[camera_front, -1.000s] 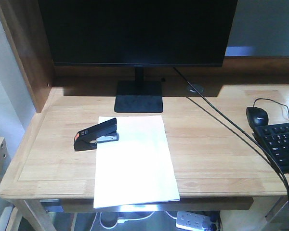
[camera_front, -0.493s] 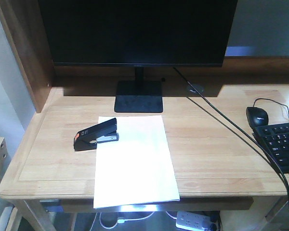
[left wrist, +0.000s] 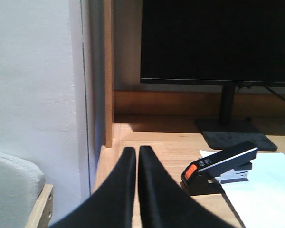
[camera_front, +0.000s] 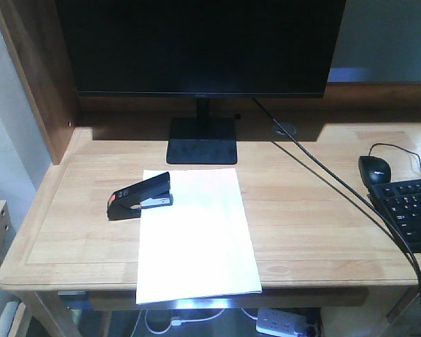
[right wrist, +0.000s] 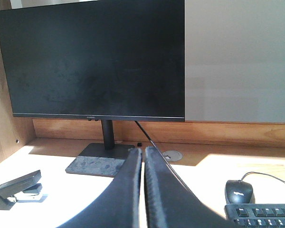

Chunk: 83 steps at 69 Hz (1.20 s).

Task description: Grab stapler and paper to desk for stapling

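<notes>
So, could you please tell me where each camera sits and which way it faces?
Front view: high before the desk, looking down at paper, stapler, monitor; no robot shows.
Left wrist view: low at the desk's left end, facing the stapler; shut left hand shows.
Right wrist view: low, facing the monitor, mouse; shut right hand shows.
All three share stapler and monitor.

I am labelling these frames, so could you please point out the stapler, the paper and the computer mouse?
stapler (camera_front: 140, 196): front-facing view, on its black top arm.
paper (camera_front: 196, 246): front-facing view, middle of the white sheet.
computer mouse (camera_front: 375, 169): front-facing view, on its black back.
</notes>
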### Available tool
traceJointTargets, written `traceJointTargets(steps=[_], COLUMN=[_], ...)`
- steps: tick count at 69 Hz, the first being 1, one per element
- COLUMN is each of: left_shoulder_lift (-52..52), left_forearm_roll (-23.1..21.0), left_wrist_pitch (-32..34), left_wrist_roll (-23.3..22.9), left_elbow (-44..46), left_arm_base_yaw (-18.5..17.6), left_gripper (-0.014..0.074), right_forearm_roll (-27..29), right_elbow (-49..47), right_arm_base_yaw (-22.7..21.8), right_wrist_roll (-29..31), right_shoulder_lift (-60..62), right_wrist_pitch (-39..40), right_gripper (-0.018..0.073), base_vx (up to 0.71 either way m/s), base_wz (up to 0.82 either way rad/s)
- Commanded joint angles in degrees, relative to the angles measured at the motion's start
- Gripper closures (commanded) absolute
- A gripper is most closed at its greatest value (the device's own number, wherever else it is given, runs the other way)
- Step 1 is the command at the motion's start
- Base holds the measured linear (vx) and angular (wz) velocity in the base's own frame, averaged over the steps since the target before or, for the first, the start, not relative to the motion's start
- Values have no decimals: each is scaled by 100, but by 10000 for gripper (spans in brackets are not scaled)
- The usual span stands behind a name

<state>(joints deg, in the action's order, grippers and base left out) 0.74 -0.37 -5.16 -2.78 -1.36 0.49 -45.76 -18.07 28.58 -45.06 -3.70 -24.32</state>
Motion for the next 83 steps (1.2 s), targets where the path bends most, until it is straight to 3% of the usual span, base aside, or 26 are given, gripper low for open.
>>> traceJointTargets(steps=[1,66,75,83], left_shoulder_lift=[93,88,88,88], left_forearm_roll=[-22,-28,-28,-28], left_wrist_pitch=[457,446,446,446], left_wrist_roll=[-4,-4,-4,-4], left_elbow=[-70,-65,-65,-65], left_arm_base_yaw=[65,65,65,65], left_gripper=[603,603,603,603], right_forearm_roll=[-170,-144,716,1894], right_elbow=[-139,-139,-139,-139], right_arm_base_yaw=[0,-30,-558,-1380], right_wrist_roll=[63,89,306,1477], right_shoulder_lift=[-85,9,25,25], right_wrist_pitch=[305,265,269,312], right_gripper=[569,569,569,569], base_vx=[0,0,0,0], base_wz=[0,0,0,0])
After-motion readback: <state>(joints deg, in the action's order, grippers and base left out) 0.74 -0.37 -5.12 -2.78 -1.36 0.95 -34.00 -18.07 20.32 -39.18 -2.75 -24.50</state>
